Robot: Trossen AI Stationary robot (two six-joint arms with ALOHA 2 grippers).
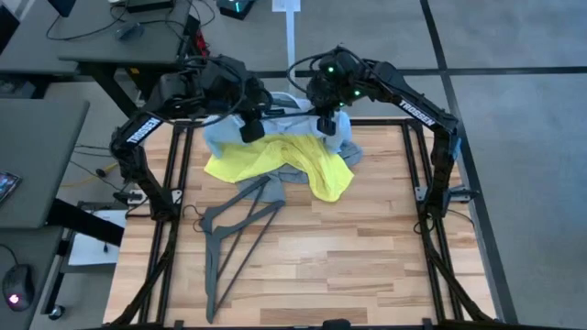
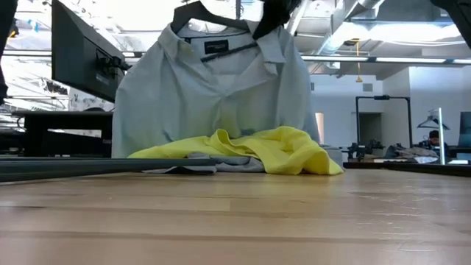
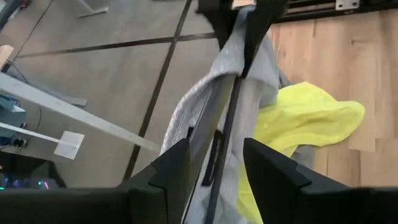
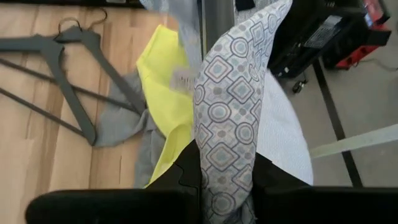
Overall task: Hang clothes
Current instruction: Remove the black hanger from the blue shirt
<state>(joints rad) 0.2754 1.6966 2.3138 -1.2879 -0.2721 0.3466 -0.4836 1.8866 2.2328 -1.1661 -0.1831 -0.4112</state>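
Right claw (image 4: 217, 180) pinching patterned lining of pale blue shirt (image 2: 213, 96); left claw (image 3: 214, 165) spread around hanger bar (image 3: 214, 118).

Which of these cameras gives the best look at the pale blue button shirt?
The low view: the pale blue shirt hangs on a dark hanger, front and collar facing the camera. From above only a crumpled patch shows behind the yellow T-shirt. The right wrist view shows its patterned lining up close; the left wrist view shows a fold.
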